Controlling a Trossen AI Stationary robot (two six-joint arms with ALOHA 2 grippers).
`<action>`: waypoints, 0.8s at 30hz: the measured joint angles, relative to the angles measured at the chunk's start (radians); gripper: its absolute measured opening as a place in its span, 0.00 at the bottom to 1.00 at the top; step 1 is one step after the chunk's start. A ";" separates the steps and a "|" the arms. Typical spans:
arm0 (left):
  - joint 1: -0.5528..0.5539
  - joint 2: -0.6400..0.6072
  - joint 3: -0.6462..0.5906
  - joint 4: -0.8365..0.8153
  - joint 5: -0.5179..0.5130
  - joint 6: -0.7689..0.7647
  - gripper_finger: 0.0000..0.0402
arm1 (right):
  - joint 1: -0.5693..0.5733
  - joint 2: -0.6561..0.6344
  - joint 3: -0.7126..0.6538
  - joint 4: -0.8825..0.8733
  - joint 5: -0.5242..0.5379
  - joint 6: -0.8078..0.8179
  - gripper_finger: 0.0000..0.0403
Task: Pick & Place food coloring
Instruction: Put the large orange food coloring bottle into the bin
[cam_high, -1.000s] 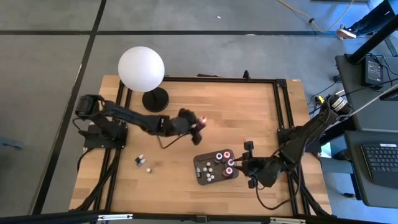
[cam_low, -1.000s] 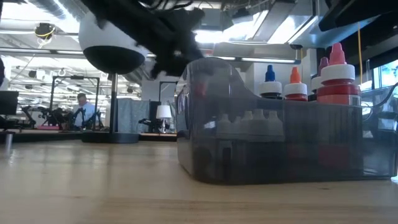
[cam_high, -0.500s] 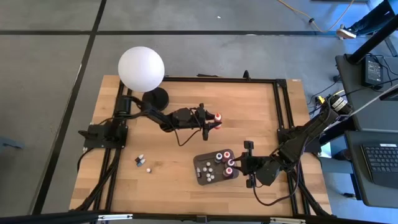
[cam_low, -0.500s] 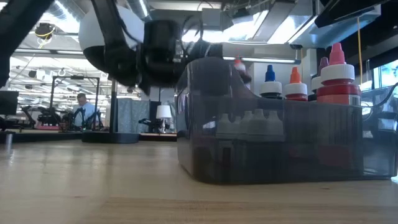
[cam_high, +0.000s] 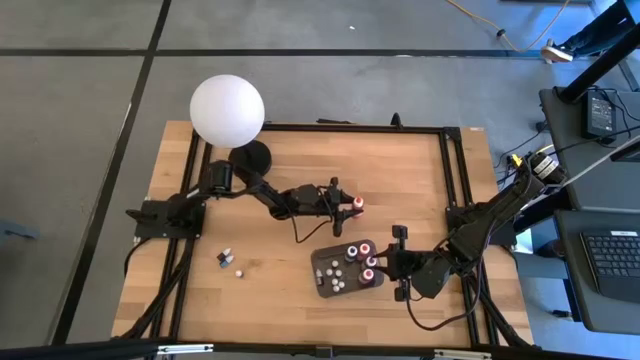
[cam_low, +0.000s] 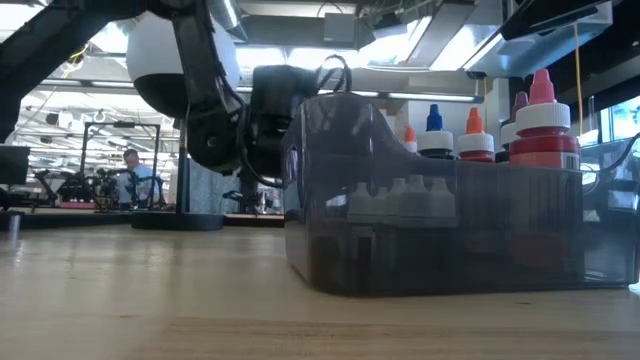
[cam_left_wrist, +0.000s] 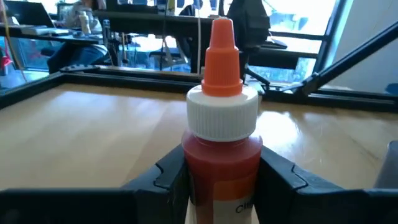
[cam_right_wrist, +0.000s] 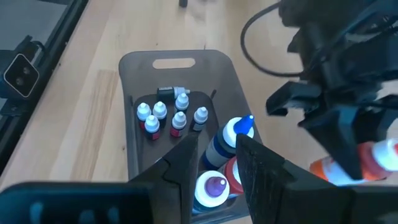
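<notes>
My left gripper (cam_high: 347, 201) reaches level over the table's middle, shut on a red food coloring bottle (cam_left_wrist: 222, 124) with a white cap and an orange tip. It is a little beyond the far side of the dark grey tray (cam_high: 318, 266). Several more bottles (cam_right_wrist: 168, 115) stand in the tray. My right gripper (cam_right_wrist: 214, 149) hovers over the tray's right end, its fingers a narrow gap apart, with a blue-tipped bottle (cam_right_wrist: 235, 129) and a purple-tipped one (cam_right_wrist: 214, 185) showing below it. Two tiny bottles (cam_high: 231, 263) lie on the table at the left. My left gripper pinches the bottle's red body (cam_left_wrist: 221, 158), just under the white cap, between its two fingers (cam_left_wrist: 169, 177). The fingers come level from the table's left side. The bottle stands upright in the hold, tip up; its bottom is out of view.
A big white globe lamp (cam_high: 227, 110) on a black base (cam_high: 250, 158) stands at the far left. A black frame rail (cam_high: 455, 170) runs along the table's edges. Bare wood lies between the tray and the two loose bottles.
My left gripper has gone toward the table's right edge and down, carrying the red bottle. It has turned from a tilted pose to level, so the bottle now stands upright just beyond the tray.
</notes>
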 joint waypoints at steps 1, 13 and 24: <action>-0.003 0.017 0.012 0.007 -0.001 0.000 0.32 | 0.000 0.000 0.000 0.000 0.000 -0.001 0.28; -0.005 0.103 0.065 0.058 -0.005 0.009 0.32 | 0.000 0.000 0.000 0.002 0.000 -0.001 0.28; -0.005 0.103 0.065 0.047 -0.006 0.051 0.32 | -0.032 0.000 0.000 0.014 0.000 0.074 0.28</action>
